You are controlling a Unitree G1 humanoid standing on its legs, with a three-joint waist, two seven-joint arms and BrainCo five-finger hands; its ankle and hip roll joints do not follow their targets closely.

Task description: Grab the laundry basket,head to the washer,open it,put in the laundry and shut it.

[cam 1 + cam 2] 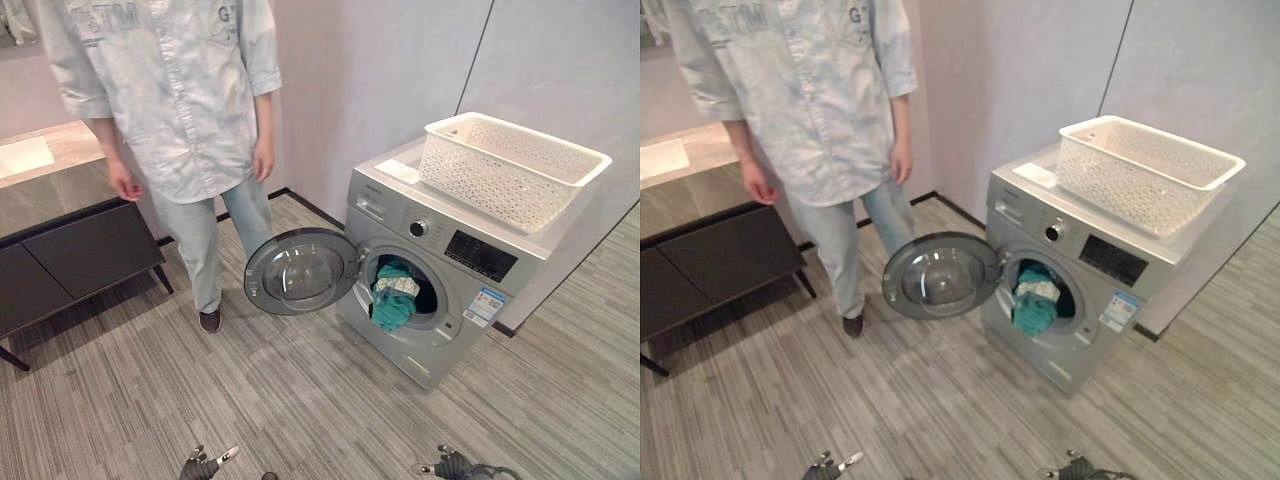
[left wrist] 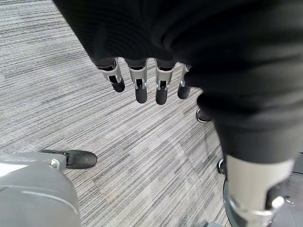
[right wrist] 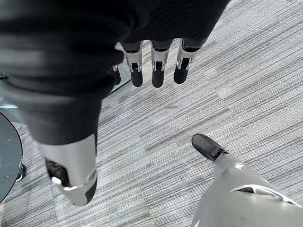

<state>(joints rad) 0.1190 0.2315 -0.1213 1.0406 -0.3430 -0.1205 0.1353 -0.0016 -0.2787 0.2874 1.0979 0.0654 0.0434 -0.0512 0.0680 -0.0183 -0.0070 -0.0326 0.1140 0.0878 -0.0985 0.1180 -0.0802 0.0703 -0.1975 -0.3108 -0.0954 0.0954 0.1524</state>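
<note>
washer (image 1: 440, 290): door (image 1: 300, 271) hanging open, teal-white laundry (image 1: 395, 293) spilling out | white basket (image 1: 510, 165) sitting on top | left hand (image 2: 142, 78), right hand (image 3: 156, 66): fingers hanging straight, empty, well short of washer

floor (image 1: 200, 400): grey striped planks | walls (image 1: 380, 70): pale panels | dark low cabinet (image 1: 70, 260) left

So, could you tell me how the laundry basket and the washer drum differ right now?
The laundry basket sits on top of the washer and looks empty; the drum holds laundry, some hanging over its rim. The basket is white, perforated and rectangular; the drum opening is round, with its door swung wide. Both stand open.
</note>
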